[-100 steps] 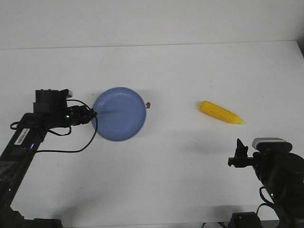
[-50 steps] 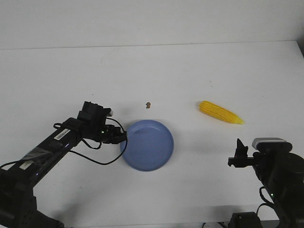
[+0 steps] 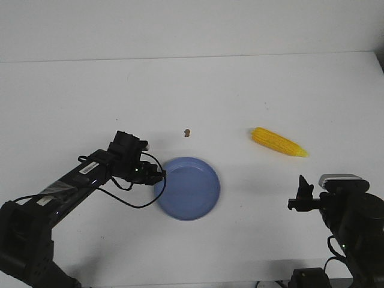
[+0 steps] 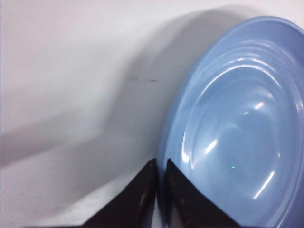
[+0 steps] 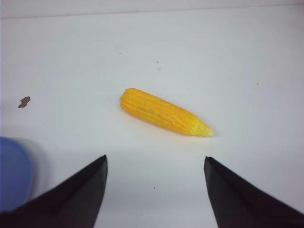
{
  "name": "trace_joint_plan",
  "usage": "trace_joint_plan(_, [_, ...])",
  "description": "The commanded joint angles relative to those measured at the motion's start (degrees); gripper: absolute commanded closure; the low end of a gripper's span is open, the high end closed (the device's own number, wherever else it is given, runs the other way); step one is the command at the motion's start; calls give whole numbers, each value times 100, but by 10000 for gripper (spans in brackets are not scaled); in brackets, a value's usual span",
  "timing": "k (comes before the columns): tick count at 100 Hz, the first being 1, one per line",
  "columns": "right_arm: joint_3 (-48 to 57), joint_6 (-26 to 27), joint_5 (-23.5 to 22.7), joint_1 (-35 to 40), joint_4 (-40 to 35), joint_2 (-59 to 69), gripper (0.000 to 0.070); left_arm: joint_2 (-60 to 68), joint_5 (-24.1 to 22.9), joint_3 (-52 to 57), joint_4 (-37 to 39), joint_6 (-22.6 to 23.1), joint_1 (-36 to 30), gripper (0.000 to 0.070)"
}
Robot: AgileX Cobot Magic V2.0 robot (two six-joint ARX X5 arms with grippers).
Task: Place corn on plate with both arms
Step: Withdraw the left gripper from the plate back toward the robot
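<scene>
the left gripper [image 3: 157, 176] is pinched tight on the near rim of the round, shallow, light blue plate [image 3: 191, 191], which sits flat on the white table [image 3: 240, 90] just past its fingers. further on is a tiny brown speck [image 3: 187, 132]. the bright yellow corn cob [image 3: 279, 143] lies alone, well ahead of the right gripper [image 5: 154, 190], whose fingers are spread wide and hold nothing. the corn is not picked up yet, so most of the job is left.

Bare table [image 3: 240, 96] surrounds the corn [image 3: 279, 142]; only a brown speck [image 3: 187, 132] lies near the plate [image 3: 187, 188].
</scene>
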Motion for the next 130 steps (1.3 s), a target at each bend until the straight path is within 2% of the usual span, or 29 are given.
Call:
trace_joint_plan(1, [98,59,0,4,52,17,269,85,7,48,28,109,-31,688])
trace_joint_plan(48, [98,57,0,4,57,17,269,87,2,-238,192,116,-31,671])
trace_joint_plan(54, [98,59,0,4,55,17,269,87,4,-238,210,116,-31,613])
trace_joint_plan(60, [98,59,0,4,55,17,269,87,2,-238,232,114,-31,495])
trace_joint_plan(65, [98,59,0,4,55,17,269,87,2,-238,249,109,-31,430])
trace_joint_plan(82, [101,59,-2,4,55,17,269,87,11,-238,339,96,-31,375])
trace_joint_plan(90, [98,59,0,4,55,17,269,85,33,-238,417,92,-31,218])
trace_joint_plan(95, [98,59,0,4,55,17,269,83,33,-238,457,92,-31,144])
trace_joint_plan(101, [98,59,0,4,52,17,269,68,35,-236,476,94,-26,114])
trace_joint_plan(122, [98,57,0,4,42,17,269,-424,15,-236,577,236,201,115])
trace_joint_plan(130, [98,57,0,4,42,17,269,-767,-146,-236,634,315,345,115])
